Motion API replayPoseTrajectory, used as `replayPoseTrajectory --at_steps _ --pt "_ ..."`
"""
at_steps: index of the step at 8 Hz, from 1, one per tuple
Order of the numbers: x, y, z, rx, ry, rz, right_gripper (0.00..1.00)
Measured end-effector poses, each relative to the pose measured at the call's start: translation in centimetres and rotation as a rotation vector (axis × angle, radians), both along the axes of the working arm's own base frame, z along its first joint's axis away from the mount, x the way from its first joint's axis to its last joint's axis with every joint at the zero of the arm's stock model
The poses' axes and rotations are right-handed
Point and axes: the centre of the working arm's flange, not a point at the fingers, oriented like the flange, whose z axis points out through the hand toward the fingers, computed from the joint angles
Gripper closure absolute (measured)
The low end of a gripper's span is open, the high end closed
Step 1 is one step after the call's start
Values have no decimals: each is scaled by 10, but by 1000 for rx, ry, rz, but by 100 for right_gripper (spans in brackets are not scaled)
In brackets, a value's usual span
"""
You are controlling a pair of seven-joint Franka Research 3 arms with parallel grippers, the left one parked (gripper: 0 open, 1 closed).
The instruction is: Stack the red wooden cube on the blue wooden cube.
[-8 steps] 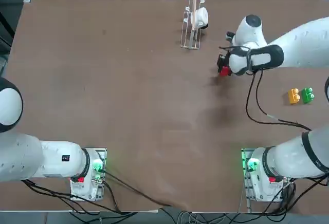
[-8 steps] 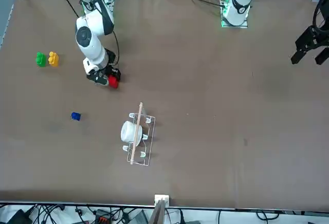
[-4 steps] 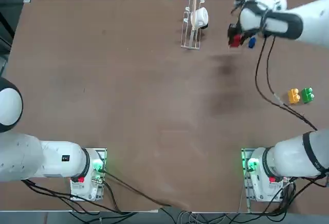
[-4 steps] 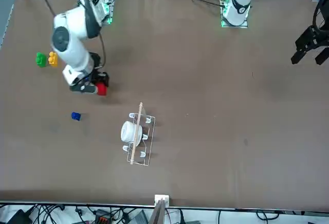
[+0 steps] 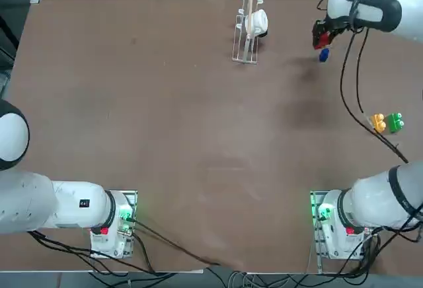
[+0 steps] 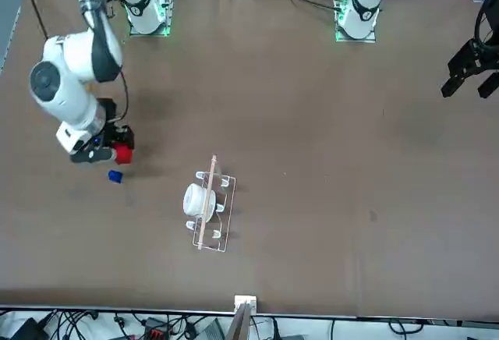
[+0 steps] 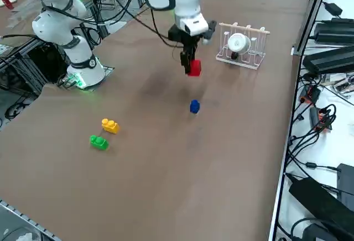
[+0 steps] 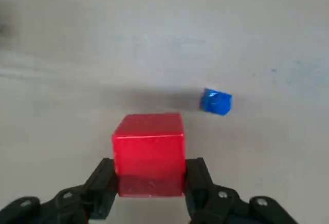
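Right gripper (image 8: 151,167): jaws closed on the large glossy red wooden cube (image 8: 149,154), one black finger against each of two opposite faces. Cube is held up off the brown tabletop (image 7: 166,197), its far end jutting out past the fingertips.

Change over the last second: red cube has been carried towards the small dark blue wooden cube (image 8: 216,101). Blue cube has not been shifted; it is seen on the tabletop, lower than the jaws, near them in plan but off to one finger's side. No contact between cubes; a gap shows in the wrist view.

Meaning for the task: pick is done, transfer looks nearly done, stack not made. Step in hand is judged to be alignment over the blue cube. Sideways offset should be taken out first, then a slow, straight lowering, then release once seated.

Risks: blue cube is the smaller one, so little support is offered. If descent is started off-centre, it could be knocked away or the red cube tipped on release. Blue cube also appears turned relative to the red one; a small wrist rotation may be needed.

Rest: yellow studded block (image 7: 110,126) and green studded block (image 7: 98,142) are sited base-side and right of the jaws; white wire rack with wooden rod (image 6: 207,200) to their left. Neither area need be crossed.
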Motion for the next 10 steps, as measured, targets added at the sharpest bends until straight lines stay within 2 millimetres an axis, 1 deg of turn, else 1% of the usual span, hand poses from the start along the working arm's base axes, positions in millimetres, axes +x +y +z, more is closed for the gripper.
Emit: replayPoseTrajectory --at_steps 2,3,4,5,7,9,10 --pt "10 -32 -25 -5 29 -24 30" --pt "15 -45 -34 -7 25 -33 30" --pt "20 -51 -40 -8 7 -34 30" --pt "23 -52 -42 -7 -8 -33 30" --pt "24 -56 -43 -8 -11 -15 30" --pt "27 -69 -44 -15 -13 -14 30" --pt "30 -71 -44 -15 -16 -15 30"
